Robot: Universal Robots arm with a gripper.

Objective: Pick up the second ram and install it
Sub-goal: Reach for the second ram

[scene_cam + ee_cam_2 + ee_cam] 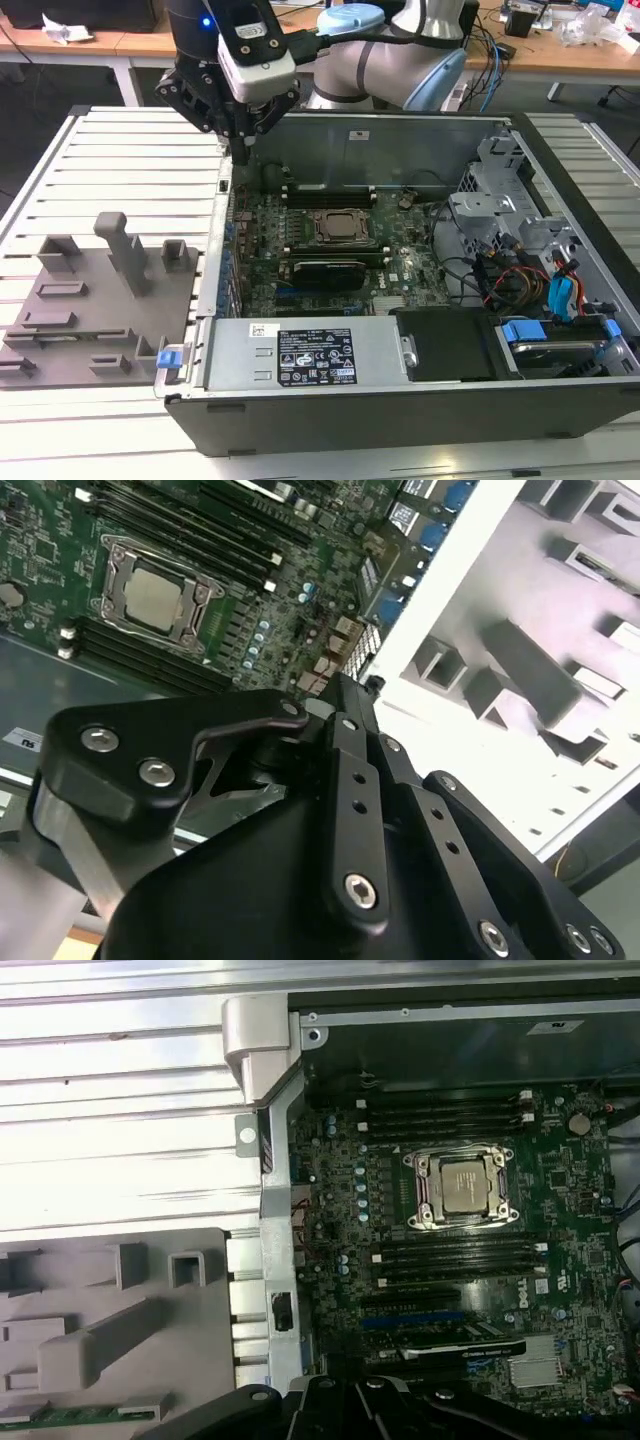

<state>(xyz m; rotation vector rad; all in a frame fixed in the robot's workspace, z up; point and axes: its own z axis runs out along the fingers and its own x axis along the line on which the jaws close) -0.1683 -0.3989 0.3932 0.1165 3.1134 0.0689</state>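
My black two-fingered gripper [243, 148] hangs with its jaws pressed together, the tips close above the pale metal side wall [222, 215] of the open dark computer case. The second ram [70, 1414], a thin flat green circuit-board strip, lies well apart from my jaws in the grey slotted plastic tray [100, 325]. On the other side of my jaws, inside the case, sits the large green motherboard [340, 1210] with its square metal processor socket [462, 1188].
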